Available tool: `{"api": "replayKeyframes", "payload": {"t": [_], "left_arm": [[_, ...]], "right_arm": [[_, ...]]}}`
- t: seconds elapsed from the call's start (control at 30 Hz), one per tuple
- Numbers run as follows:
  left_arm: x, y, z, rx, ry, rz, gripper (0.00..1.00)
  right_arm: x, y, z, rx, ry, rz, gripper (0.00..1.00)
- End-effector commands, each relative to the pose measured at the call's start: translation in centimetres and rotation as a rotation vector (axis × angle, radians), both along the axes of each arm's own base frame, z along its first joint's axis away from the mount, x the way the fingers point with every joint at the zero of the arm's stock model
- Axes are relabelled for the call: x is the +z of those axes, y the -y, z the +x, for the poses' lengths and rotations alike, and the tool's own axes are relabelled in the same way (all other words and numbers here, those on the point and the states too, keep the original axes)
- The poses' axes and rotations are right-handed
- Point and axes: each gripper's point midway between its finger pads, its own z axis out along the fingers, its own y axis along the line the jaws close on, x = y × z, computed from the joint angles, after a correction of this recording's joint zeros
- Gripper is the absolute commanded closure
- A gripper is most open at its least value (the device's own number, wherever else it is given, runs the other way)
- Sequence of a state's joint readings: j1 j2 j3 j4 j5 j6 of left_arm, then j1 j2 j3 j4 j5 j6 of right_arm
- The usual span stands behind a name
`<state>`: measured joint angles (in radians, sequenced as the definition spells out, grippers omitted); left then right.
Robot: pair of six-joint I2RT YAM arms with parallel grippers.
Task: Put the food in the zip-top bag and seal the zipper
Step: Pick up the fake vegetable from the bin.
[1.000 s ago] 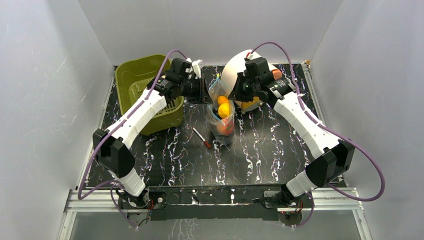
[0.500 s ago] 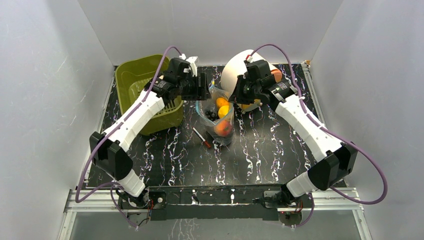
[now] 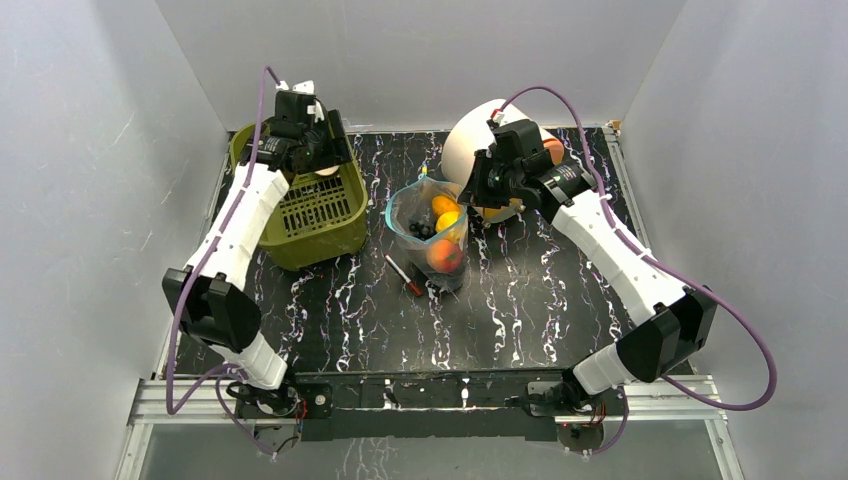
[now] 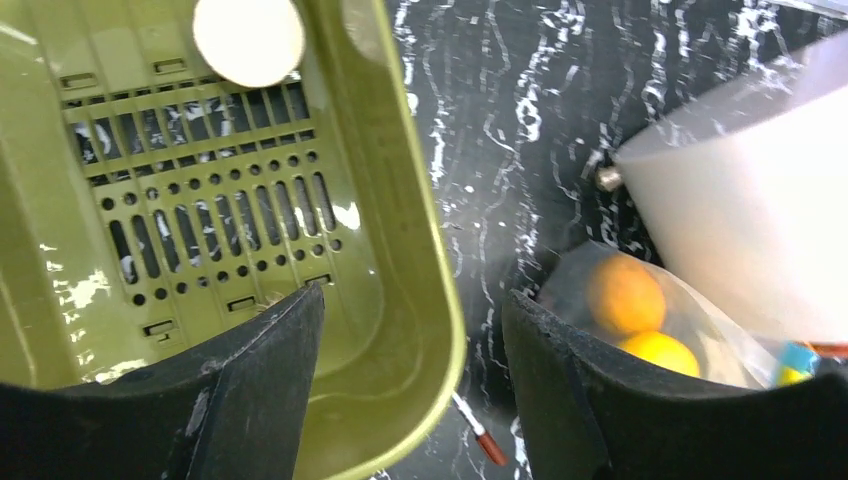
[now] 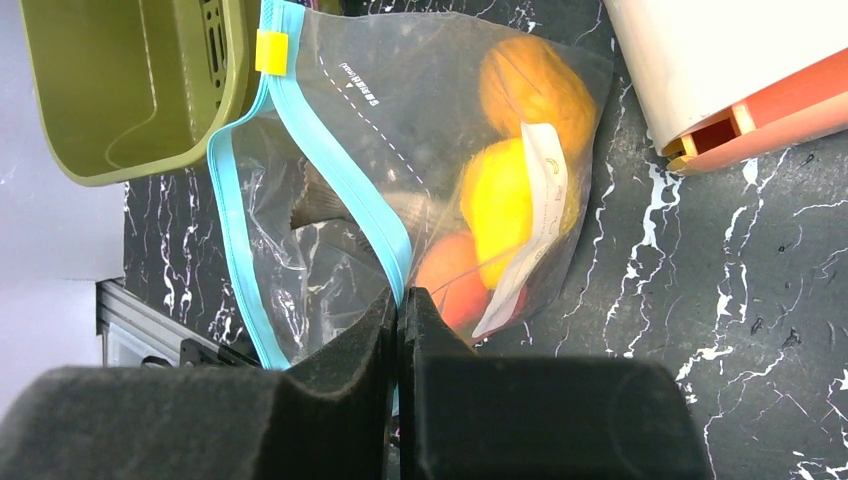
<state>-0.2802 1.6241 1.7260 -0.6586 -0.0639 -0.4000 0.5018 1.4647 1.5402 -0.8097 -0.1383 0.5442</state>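
The zip-top bag (image 3: 428, 238) stands mid-table with its mouth gaping. Through the clear plastic I see food: an orange fruit (image 5: 535, 85), a yellow fruit (image 5: 500, 200), a red-orange peach (image 5: 455, 280) and dark grapes (image 3: 418, 230). My right gripper (image 5: 400, 300) is shut on the teal-blue zipper (image 5: 340, 170) at the bag's right edge, also seen from above as the right gripper (image 3: 472, 192). My left gripper (image 4: 412, 300) hangs open and empty over the olive-green basket (image 4: 400, 200), where a white ball (image 4: 248, 40) lies on the slotted floor. From above, the left gripper (image 3: 322, 152) is at the back left.
A red-tipped pen (image 3: 403, 275) lies on the black marbled table just left of the bag. A white domed object (image 3: 462, 140) with an orange part (image 3: 553, 150) sits behind the bag, under the right arm. White walls close in the table on three sides.
My left gripper opened, let go of the bag's left edge and swung left and back over the basket. The bag's mouth fell wider open. The right gripper has kept its hold.
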Motion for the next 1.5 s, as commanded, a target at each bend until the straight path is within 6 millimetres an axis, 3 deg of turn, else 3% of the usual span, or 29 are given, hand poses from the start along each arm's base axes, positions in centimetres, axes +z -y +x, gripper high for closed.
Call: {"api": "replayKeyframes", "payload": {"t": [0.0,0.07,0.23,0.33,0.7,1.17,1.47], "left_arm": [[-3.5,-4.3,2.0,0.137,-0.055,0.015,0.39],[-5.1,-5.0,3.2,0.170,-0.053,-0.058,0.41],[-7.4,-9.4,9.4,0.250,-0.005,-0.135,0.40],[-8.9,-11.4,11.3,0.269,0.006,-0.231,0.42],[-12.3,-13.4,14.0,0.221,0.065,-0.341,0.43],[-15.7,-11.7,16.2,0.146,0.074,-0.458,0.46],[-17.8,-12.0,17.3,0.168,0.052,-0.463,0.49]], "right_arm": [[3.4,0.0,0.1,0.026,0.120,0.043,1.00],[3.5,0.0,0.0,0.026,0.122,0.043,1.00],[4.2,-0.2,0.5,0.021,0.121,0.045,1.00],[4.4,-0.2,0.9,0.013,0.120,0.038,1.00],[4.4,-0.4,1.7,-0.002,0.098,0.017,1.00],[4.5,-0.2,2.1,-0.033,0.071,0.005,1.00],[4.5,-0.1,2.2,-0.041,0.066,-0.001,1.00]]}}
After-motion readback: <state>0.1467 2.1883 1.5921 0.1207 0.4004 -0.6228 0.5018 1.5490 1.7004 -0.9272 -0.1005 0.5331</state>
